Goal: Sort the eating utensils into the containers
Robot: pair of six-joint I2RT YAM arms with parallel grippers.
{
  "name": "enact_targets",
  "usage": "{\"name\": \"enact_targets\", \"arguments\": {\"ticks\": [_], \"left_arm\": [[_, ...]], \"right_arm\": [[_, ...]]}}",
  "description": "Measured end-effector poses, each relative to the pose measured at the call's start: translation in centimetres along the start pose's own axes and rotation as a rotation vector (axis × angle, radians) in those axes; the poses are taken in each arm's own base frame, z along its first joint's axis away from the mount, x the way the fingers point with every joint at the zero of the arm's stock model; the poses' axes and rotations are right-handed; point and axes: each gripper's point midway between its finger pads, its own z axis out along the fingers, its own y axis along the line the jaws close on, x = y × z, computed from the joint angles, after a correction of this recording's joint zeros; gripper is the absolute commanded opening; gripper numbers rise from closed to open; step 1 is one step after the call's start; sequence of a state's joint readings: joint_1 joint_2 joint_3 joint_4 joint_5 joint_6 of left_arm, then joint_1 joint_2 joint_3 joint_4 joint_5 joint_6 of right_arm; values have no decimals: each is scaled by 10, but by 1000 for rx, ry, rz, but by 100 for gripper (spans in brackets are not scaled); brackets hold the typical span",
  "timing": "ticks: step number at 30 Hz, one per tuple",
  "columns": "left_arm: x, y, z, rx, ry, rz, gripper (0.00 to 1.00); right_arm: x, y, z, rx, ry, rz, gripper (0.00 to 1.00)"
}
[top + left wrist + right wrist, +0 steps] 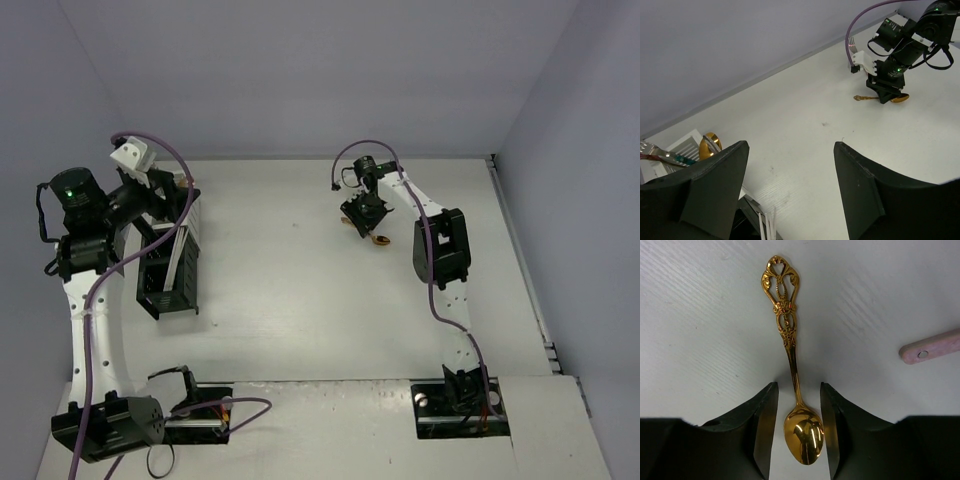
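White caddy (685, 146) holding gold spoon (709, 145), black caddy (165, 285) holding chopsticks (769, 225), left fingers (715, 185) released, right fingers (740, 440) flanking second spoon (792, 365), grip unclear

White left arm (88, 330) and right arm (450, 325) with black joints, looping purple cables (365, 142), black wedge-shaped tool fingers (760, 440).

My overhead view looks down from behind the rig, taking in the whole table (300, 290). My left wrist view looks across it toward the distant right arm (895, 60) and gold spoon (862, 98); my right wrist view stares straight down at that spoon (792, 360), very close.
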State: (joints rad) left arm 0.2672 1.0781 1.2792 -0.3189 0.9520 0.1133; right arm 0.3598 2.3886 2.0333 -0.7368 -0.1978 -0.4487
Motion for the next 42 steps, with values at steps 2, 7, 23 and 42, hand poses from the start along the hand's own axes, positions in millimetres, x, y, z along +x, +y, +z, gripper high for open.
{"name": "enact_targets", "arguments": {"ticks": [2,7,23,42], "left_arm": [[0,0,0,2,0,-1,66],[0,-1,0,5,0,2,66],[47,-125,45,456,172,674,65],[162,-266,75,1190,374,936,54]], "right_arm": [[0,0,0,-1,0,-7,25],[1,3,3,-14,2,-22,0],[-20,97,-57,-430,-164,170,0],[0,185,-87,-905,-26,552,0]]}}
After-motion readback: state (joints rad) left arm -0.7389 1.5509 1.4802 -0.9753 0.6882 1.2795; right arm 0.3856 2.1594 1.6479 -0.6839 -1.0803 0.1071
